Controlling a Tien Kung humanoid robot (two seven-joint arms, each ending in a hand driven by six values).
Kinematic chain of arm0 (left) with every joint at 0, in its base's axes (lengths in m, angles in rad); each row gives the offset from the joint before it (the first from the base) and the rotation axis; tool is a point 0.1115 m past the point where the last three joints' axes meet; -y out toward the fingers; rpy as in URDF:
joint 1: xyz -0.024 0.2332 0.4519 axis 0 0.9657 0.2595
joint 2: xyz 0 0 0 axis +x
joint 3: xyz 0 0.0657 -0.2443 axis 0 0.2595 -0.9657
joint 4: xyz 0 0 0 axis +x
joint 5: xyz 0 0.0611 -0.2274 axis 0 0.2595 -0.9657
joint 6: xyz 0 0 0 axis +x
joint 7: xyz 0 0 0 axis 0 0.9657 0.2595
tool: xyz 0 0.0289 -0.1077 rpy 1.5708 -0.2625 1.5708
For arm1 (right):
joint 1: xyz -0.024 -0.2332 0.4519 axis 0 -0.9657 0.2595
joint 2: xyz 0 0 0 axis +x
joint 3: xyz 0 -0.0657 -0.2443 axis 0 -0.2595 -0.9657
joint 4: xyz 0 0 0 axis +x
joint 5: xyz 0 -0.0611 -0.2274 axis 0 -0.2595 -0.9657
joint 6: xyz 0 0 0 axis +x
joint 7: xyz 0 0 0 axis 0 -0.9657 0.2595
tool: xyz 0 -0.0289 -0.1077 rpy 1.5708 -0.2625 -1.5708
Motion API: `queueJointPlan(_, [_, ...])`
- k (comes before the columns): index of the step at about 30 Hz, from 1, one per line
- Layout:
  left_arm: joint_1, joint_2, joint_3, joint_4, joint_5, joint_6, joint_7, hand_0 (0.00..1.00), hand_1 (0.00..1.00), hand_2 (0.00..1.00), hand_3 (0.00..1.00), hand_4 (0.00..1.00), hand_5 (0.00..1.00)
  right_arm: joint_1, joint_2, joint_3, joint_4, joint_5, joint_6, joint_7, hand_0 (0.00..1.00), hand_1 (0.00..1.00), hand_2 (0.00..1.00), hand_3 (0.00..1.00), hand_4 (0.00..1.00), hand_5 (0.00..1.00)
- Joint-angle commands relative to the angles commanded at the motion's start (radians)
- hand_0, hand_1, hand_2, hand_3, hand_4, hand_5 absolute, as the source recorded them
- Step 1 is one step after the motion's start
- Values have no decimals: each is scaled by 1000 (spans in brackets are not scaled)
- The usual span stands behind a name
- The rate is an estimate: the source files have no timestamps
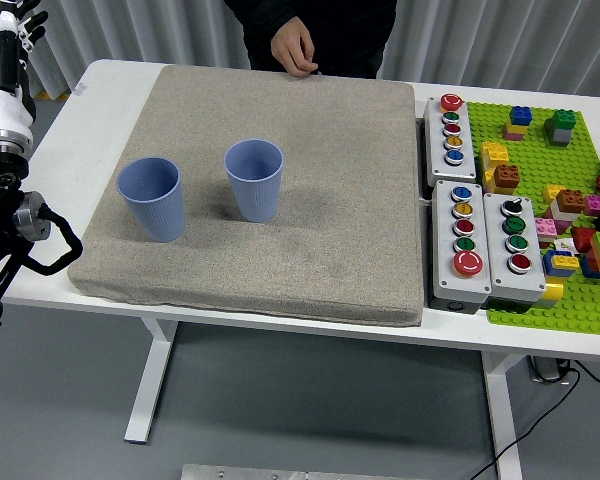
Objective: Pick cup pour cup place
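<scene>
From my remote station I see two blue cups, the left cup (151, 198) and the right cup (254, 179), upright and apart on the grey mat (310, 250). My left hand (8, 45) sits raised at the upper-left edge, fingers spread and empty. A person's hand (294, 48) rests at the mat's far edge.
</scene>
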Motion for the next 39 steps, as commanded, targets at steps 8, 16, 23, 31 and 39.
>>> queueJointPlan(8, [2,5,-4,12,1,2,3,817,796,849,934,823,998,-3,1,0,0,0,0,0,692,668,603,590,2,86])
queueJointPlan(16, [6,5,-8,15,4,9,5,817,796,854,934,824,998,-12,1,1,0,-5,2,-1,692,668,604,590,2,88])
queueJointPlan(23, [5,5,-8,23,9,6,9,815,796,852,934,826,998,-13,1,0,0,-5,2,-1,692,668,604,590,2,89])
queueJointPlan(31, [-1,4,-13,29,7,6,10,815,794,851,935,824,998,-10,1,-5,0,0,1,-1,692,669,604,590,2,91])
queueJointPlan(39, [-12,3,-19,34,7,6,9,813,794,852,937,822,998,-3,-1,-6,0,4,0,0,692,668,604,591,2,91])
